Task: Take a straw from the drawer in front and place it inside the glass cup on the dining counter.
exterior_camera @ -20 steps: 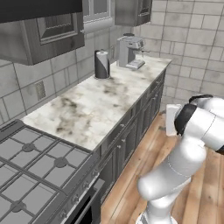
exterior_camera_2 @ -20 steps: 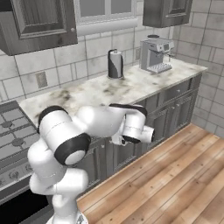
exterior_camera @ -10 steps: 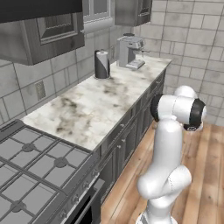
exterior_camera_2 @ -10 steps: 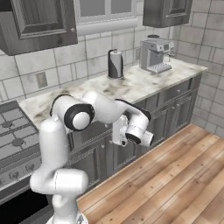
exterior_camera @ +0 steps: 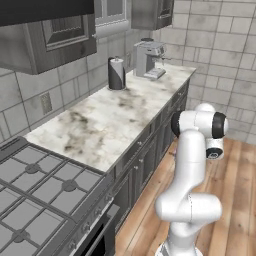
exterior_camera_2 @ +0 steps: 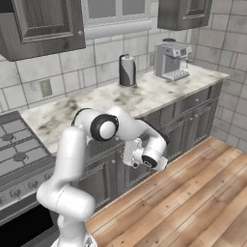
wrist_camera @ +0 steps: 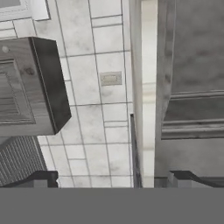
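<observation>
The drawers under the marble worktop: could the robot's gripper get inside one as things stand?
Probably not yet. The drawers look shut, fronts flush with the cabinets. The open gripper hangs beside the worktop edge, pointing towards it, holding nothing. Nothing blocks the fronts.

Even, flat rendered light in all 3 views, no clear single source; fairly bright, nothing blown out. Marble surface (exterior_camera: 115, 120) reads pale w/ soft mottling, no hard glare. Shadows faint: slightly darker band under the wall cabinets (exterior_camera_2: 43, 24) and along the cabinet fronts (exterior_camera_2: 193, 120) below the surface edge. White arm (exterior_camera: 192, 165) shows smooth shading, mild soft highlights on its rounded joints. Wood floor (exterior_camera_2: 193, 193) evenly lit, no cast shadow that stands out. All pics low-res and soft, edges slightly jagged. Hand view blurrier, tile lines (wrist_camera: 96, 87) fuzzy, scene rolled sideways. No noticeable lens bending at the borders.
</observation>
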{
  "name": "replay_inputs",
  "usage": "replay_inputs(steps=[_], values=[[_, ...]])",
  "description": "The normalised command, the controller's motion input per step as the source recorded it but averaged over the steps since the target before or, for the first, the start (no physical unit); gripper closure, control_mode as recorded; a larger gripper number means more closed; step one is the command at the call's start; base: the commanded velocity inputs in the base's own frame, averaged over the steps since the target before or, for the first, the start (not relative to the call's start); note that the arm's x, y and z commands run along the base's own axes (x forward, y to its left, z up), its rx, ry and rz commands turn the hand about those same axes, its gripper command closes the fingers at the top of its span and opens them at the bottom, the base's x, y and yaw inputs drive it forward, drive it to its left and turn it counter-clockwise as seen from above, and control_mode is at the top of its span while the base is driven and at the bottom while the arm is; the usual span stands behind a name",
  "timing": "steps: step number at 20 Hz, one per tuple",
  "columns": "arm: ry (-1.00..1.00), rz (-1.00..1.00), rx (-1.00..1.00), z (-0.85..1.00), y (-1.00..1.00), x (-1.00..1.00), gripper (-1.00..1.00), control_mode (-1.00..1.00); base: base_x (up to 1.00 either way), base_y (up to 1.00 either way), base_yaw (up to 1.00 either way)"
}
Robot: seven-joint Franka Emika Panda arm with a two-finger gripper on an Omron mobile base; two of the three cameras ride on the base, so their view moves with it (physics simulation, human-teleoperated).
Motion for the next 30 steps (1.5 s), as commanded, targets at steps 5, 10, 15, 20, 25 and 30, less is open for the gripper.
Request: replay_inputs(steps=[5,10,15,20,25,30], values=[[-0.06,0.0,0.01,-0.14,0.46,0.28,-1.0,-1.0,0.0,0.0,0.0],[-0.04,0.0,0.0,-0.16,0.44,0.19,-1.0,-1.0,0.0,0.0,0.0],[-0.07,0.0,0.0,-0.11,0.32,0.11,-1.0,-1.0,0.0,0.0,0.0],[-0.08,-0.02,0.0,-0.01,0.11,0.3,-1.0,-1.0,0.0,0.0,0.0],[-0.08,-0.04,0.0,-0.03,0.01,0.34,-1.0,-1.0,0.0,0.0,0.0],[-0.06,-0.06,0.0,-0.18,0.0,0.22,-1.0,-1.0,0.0,0.0,0.0]])
